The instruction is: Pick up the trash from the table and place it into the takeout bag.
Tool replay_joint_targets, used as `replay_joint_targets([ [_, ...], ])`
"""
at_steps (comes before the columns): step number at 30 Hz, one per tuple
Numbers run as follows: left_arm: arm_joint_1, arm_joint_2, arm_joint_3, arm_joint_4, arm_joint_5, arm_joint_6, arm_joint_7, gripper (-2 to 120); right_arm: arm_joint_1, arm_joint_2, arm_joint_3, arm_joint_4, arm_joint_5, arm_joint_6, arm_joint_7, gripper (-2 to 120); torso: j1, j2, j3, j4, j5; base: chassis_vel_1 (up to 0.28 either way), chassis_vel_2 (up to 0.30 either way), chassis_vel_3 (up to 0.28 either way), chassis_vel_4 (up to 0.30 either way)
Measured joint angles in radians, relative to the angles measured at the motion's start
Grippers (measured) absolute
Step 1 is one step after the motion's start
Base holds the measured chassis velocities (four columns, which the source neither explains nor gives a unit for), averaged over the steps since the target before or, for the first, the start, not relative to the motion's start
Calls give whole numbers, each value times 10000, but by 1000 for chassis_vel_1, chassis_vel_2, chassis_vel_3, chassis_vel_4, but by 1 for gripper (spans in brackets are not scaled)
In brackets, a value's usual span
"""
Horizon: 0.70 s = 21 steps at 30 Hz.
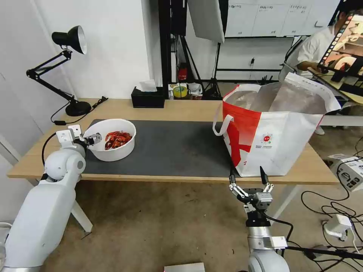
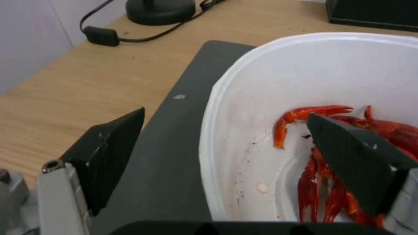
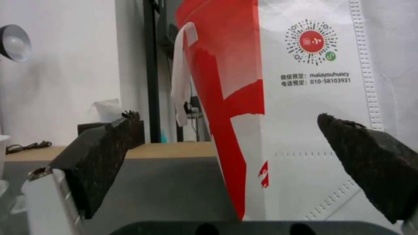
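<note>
While the left gripper [image 1: 95, 138] straddles the near-left rim of the white round plastic bowl [image 1: 113, 151] of red crayfish shells [image 2: 331, 156] (one finger inside, one outside, jaws spread), the bowl sits upright on the dark grey mat [image 1: 170, 147]. Right gripper [image 1: 247, 174] hangs open before the upright red-and-white takeout bag [image 1: 272, 139], mouth up.

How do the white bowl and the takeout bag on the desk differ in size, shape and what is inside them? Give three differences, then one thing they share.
1. The white bowl is small and low; the takeout bag is far bigger and tall.
2. The bowl is round and plain white; the bag is boxy, red and white, with loop handles.
3. The bowl holds red crayfish shells; nothing shows in the bag's foil lining.
Shared: both stand open-topped on the table.
</note>
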Motion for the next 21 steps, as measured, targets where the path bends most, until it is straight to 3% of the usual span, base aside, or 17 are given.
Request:
replay_joint_targets([
  [8,-71,0,34,154,-35,77,-17,93,-29,-13,29,5,11,10,8,100,0,0,0,0,0,0,0,0,0],
  [21,-140,-11,11,266,-191,203,7,46,8,-16,32,-12,45,20,19,100,0,0,0,0,0,0,0,0,0],
])
